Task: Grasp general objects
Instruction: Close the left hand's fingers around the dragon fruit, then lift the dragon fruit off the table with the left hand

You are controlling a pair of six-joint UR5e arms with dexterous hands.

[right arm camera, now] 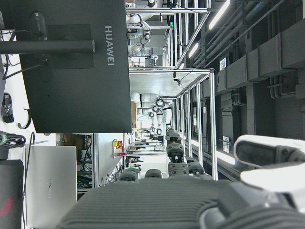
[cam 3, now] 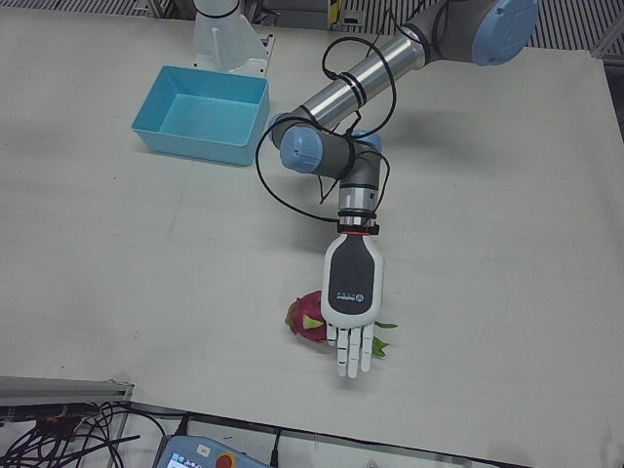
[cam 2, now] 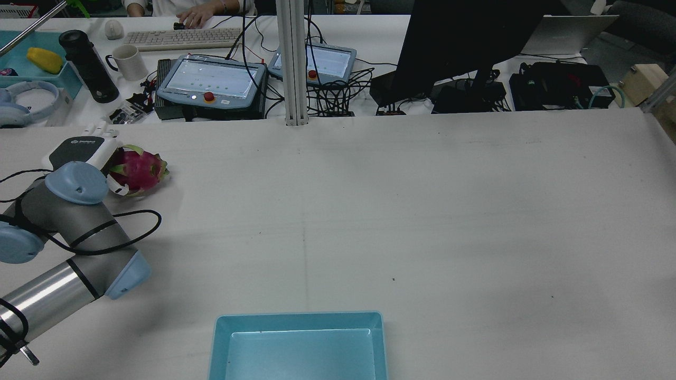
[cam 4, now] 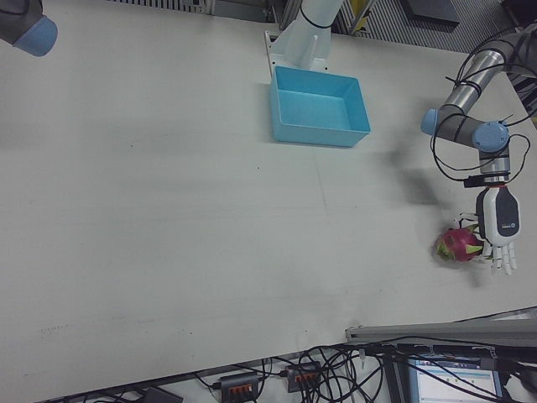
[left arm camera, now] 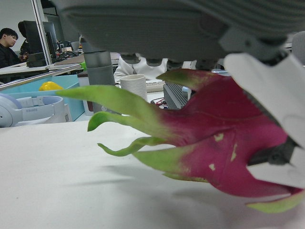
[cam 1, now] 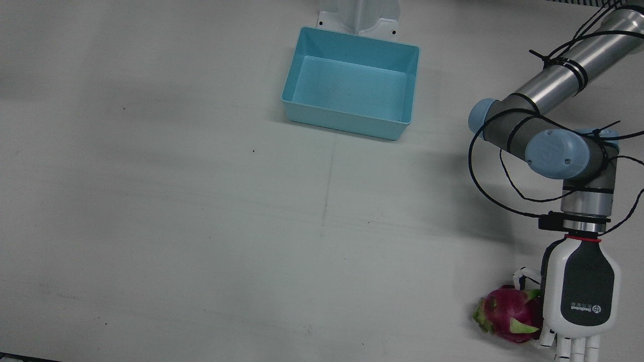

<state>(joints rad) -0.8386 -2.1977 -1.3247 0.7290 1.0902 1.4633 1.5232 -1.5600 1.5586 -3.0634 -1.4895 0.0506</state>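
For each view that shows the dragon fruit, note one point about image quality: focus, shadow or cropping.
Left hand view: dragon fruit sharp, desks behind soft. Front view: left hand cropped at the bottom edge; arm shadow on the table. Rear view: fruit small, partly hidden by the arm. Left-front view: hand covers the fruit's far side.

A light blue bin (cam 1: 350,83) sits open on the white bench (cam 1: 176,211), close to the white pedestal (cam 1: 359,17) at the bench's far edge in the front view. Past the opposite edge runs a cluttered desk: a white keyboard (cam 2: 182,37) with a person's hand (cam 2: 196,19) beside it, a white mug (cam 2: 129,62), a black flask (cam 2: 88,66), pale blue headphones (cam 2: 27,103), and a yellow item (cam 2: 45,59) lying in a teal tray (cam 2: 21,45). Two teach pendants (cam 2: 211,82) with red stop buttons lie side by side amid tangled black cables. A large dark monitor (cam 2: 470,37) stands to their right, with a closed silver laptop (cam 2: 567,32) behind it.
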